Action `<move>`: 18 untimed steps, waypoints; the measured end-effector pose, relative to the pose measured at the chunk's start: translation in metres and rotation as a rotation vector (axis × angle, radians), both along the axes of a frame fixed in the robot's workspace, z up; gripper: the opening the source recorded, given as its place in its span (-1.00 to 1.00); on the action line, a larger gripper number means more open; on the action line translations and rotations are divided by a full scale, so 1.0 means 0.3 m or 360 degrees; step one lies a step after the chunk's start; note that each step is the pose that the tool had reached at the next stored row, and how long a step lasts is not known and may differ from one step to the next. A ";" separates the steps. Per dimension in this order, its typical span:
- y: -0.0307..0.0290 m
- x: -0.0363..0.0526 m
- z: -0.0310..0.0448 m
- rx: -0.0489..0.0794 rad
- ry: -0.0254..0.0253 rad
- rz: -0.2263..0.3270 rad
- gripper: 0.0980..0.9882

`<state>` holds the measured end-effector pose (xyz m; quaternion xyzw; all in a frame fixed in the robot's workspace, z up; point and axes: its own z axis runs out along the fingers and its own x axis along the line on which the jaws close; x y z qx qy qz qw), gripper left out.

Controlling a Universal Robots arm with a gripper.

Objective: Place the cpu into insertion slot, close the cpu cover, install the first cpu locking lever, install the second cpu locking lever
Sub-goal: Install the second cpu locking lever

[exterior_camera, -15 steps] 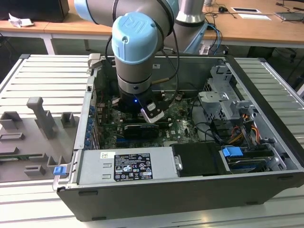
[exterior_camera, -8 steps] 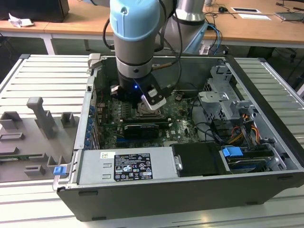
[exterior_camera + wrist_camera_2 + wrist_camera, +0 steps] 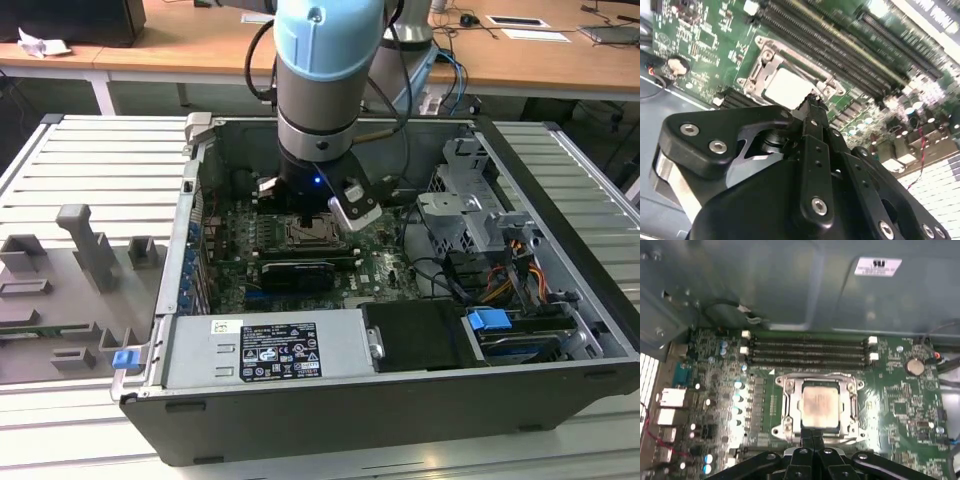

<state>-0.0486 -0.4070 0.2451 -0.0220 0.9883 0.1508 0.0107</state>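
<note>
While the arm (image 3: 325,90) reaches down into the open computer case (image 3: 400,400) in the exterior view, its gripper (image 3: 318,205) hangs right over the socket (image 3: 305,232) in the middle of the green motherboard (image 3: 380,262). Toward the exterior view's left, grey fixtures (image 3: 90,250) stand on the ribbed table (image 3: 90,160); a labelled power supply (image 3: 270,348) lies along the near wall of the case, and a drive cage (image 3: 470,200) with coloured cables fills the exterior view's right side.

Over to the second wrist view: the black gripper (image 3: 812,107) looms large, fingers (image 3: 812,125) pressed together, nothing pinched between them, their tip sitting at the edge of the cpu (image 3: 787,87). The chip lies flat in its socket, silvery-beige top showing through the square opening of the cpu cover (image 3: 765,60), which is down around it. Long dark memory slots (image 3: 850,45) run just beside the socket, and a coin cell (image 3: 676,64) sits well apart from it.

Now the first wrist view: the cpu (image 3: 819,406) is seated squarely in the slot, the cpu cover (image 3: 790,400) lying flat as a frame around it. The fingers (image 3: 812,437) come together as one narrow point touching or just above the cover's near edge; which, I cannot tell. Four memory slots (image 3: 807,351) lie beyond the socket, against the grey case wall (image 3: 790,285).
</note>
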 end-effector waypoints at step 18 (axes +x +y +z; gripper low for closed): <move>-0.025 -0.089 -0.148 0.0019 0.00001 -0.0005 -0.98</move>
